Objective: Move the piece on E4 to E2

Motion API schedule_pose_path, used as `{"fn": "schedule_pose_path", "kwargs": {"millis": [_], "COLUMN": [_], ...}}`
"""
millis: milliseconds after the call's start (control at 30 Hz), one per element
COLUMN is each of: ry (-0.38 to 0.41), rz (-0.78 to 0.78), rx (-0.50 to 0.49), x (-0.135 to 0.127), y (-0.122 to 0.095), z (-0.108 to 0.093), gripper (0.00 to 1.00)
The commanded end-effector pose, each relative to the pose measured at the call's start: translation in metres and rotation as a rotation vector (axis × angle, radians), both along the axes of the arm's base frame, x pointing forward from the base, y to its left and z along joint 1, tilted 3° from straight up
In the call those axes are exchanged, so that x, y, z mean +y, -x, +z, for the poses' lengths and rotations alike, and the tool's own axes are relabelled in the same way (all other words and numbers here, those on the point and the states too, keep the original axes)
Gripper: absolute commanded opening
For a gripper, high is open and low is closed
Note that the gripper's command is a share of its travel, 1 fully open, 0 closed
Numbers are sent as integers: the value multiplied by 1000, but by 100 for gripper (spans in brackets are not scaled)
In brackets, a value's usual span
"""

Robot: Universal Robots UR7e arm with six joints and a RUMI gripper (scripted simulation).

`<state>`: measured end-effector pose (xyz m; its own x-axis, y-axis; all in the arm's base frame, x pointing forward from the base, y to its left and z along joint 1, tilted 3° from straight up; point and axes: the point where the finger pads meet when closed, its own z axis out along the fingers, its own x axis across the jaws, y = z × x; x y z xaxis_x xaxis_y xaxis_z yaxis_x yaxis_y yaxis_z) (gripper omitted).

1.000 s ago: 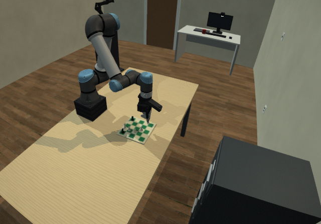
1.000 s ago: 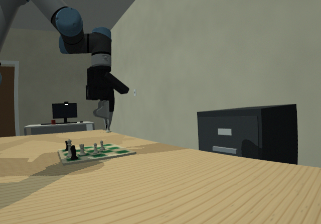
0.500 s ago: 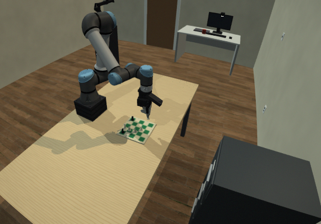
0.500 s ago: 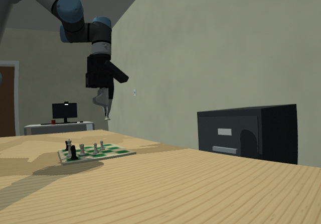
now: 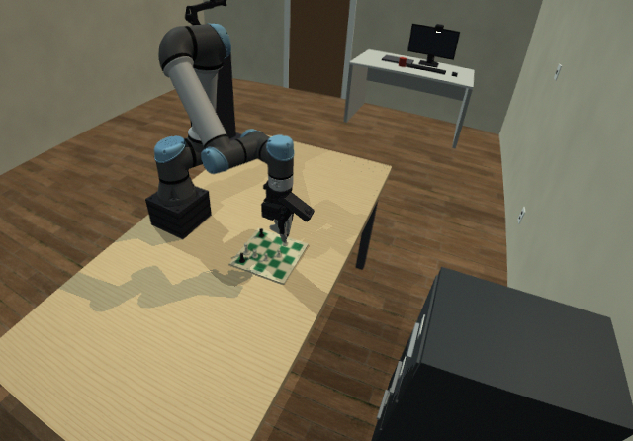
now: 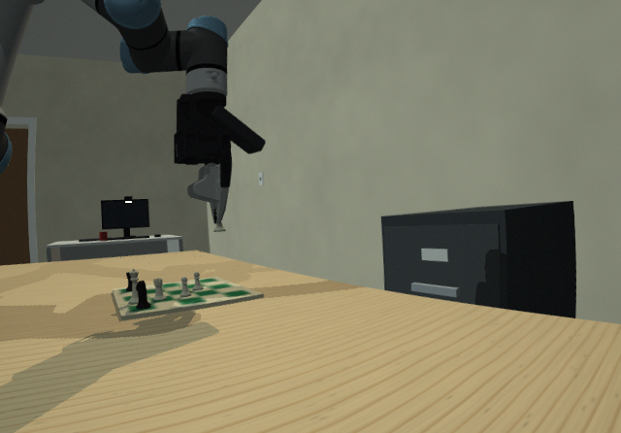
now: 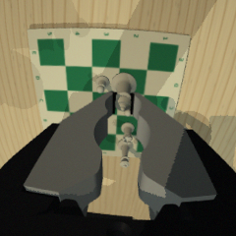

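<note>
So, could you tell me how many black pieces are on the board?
2: one black piece near the board's far corner in the top view, a second black piece near its left corner. None appears hidden.

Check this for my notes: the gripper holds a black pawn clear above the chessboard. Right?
Not quite. The piece held in the gripper is a white pawn, not black; the exterior view shows its pale base below the fingertips. It does hang well clear above the chessboard.
</note>
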<state>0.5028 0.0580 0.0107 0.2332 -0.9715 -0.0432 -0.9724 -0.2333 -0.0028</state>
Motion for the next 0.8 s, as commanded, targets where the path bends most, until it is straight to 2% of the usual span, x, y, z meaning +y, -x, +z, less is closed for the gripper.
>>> {"fn": "schedule_pose_path", "kwargs": {"millis": [0, 433, 700, 767], "ry": [0, 0, 0, 0], "rz": [-20, -20, -20, -20], "rx": [0, 0, 0, 0], "x": [-13, -13, -12, -12], "y": [-4, -4, -4, -4], "z": [0, -3, -27, -27], "gripper": [0, 0, 0, 0]}}
